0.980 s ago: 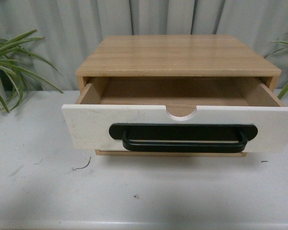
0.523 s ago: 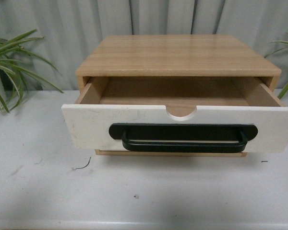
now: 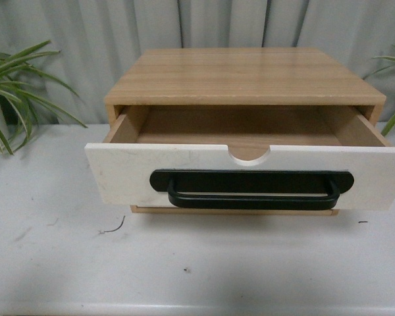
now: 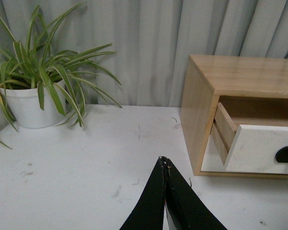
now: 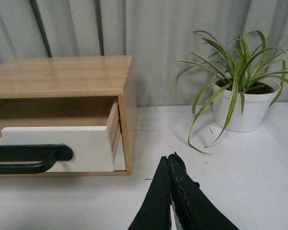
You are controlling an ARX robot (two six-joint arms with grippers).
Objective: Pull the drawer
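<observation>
The drawer [image 3: 125,174] stands pulled out of a light wood cabinet [image 3: 243,76] in the front view. Its white front carries a long black bar handle [image 3: 250,191] and a semicircular notch [image 3: 249,154] in the top edge; the wooden inside looks empty. Neither arm shows in the front view. My left gripper [image 4: 163,159] is shut with nothing in it, over the table to the left of the cabinet [image 4: 201,91], apart from the drawer [image 4: 259,148]. My right gripper [image 5: 169,157] is shut and empty, to the right of the drawer [image 5: 81,146].
A potted plant in a white pot [image 4: 31,108] stands at the table's left and another [image 5: 240,110] at its right. Grey curtains [image 3: 204,23] hang behind the cabinet. The white tabletop [image 3: 184,257] stretches in front of the drawer.
</observation>
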